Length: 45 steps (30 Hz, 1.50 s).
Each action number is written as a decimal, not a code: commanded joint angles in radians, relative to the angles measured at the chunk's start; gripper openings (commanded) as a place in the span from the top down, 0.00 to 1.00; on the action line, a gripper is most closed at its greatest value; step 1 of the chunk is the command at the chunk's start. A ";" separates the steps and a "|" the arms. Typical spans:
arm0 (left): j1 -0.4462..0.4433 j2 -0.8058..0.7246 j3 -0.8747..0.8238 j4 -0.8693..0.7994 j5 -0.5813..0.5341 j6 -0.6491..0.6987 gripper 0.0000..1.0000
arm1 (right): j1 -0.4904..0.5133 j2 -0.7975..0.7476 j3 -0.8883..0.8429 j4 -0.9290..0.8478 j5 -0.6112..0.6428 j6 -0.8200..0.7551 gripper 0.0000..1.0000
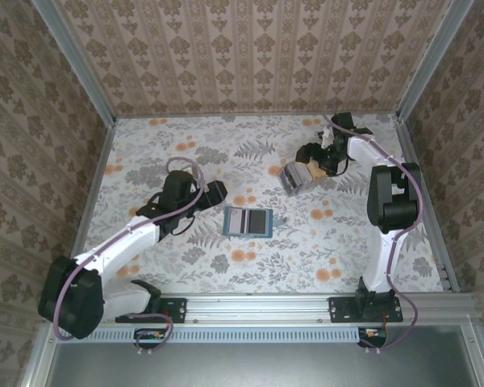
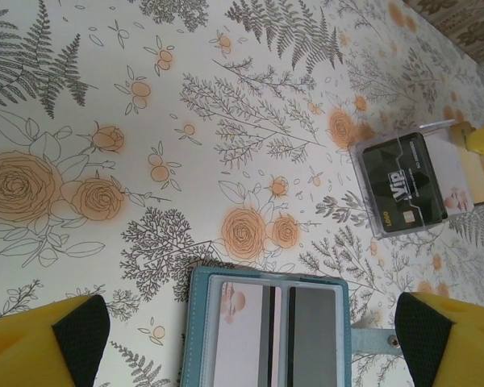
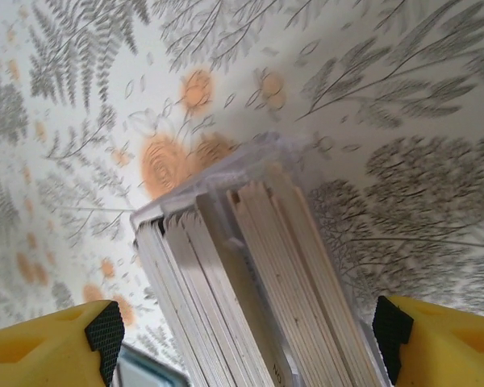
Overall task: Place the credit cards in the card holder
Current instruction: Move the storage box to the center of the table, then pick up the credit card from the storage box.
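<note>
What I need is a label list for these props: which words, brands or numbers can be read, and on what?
"VIP" - on the black card at the front of the clear box.
Smaller print beside it and a yellow mark at its corner: too small to read.
Card holder: nothing readable.
Card stack, right wrist view: edge print blurred.

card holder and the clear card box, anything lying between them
Nothing; in the left wrist view bare floral table separates the card holder from the clear card box.
</note>
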 commanded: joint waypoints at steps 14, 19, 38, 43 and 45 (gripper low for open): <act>0.013 0.025 0.031 0.012 0.063 0.015 0.06 | 0.122 -0.204 -0.002 -0.187 0.525 -0.045 0.22; 0.014 0.028 0.029 0.024 0.076 0.011 0.06 | 0.217 -0.199 0.064 -0.222 0.574 -0.095 0.38; 0.014 0.038 0.036 0.002 0.093 0.005 0.05 | 0.355 0.026 0.178 -0.276 0.808 -0.104 0.61; 0.014 0.042 0.034 0.001 0.092 0.005 0.05 | 0.373 0.056 0.184 -0.283 0.891 -0.105 0.62; 0.014 0.044 0.035 0.000 0.093 0.003 0.05 | 0.381 0.066 0.185 -0.286 0.932 -0.110 0.62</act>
